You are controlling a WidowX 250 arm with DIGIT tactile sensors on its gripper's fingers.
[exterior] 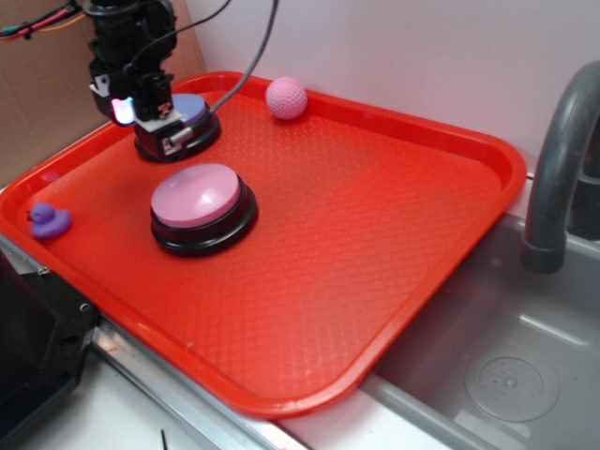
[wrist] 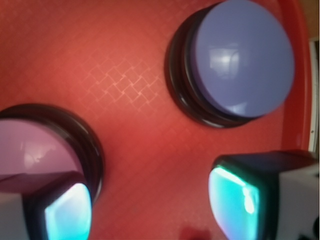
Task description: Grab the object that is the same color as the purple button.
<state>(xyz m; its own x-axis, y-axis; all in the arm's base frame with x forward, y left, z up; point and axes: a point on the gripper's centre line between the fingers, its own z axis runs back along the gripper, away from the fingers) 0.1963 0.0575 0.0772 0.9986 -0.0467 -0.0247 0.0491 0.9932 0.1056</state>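
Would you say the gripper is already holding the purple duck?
No: in the exterior view the duck sits alone at the tray's left edge, while the gripper hangs over the purple button, far from it.

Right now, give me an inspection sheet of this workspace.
Surface: red textured plastic tray, set beside a grey sink.
Job's things: tiny purple rubber duck at the tray's left edge, untouched; round blue-purple domed button on a black base at the back.
Clutter: pink domed button on a black base; pink dimpled ball by the far rim.
Claw: claw above the blue-purple button, fingers apart, holding nothing.
Cables: black cable rising from the arm.
Surroundings: grey faucet, grey sink basin, cardboard behind.
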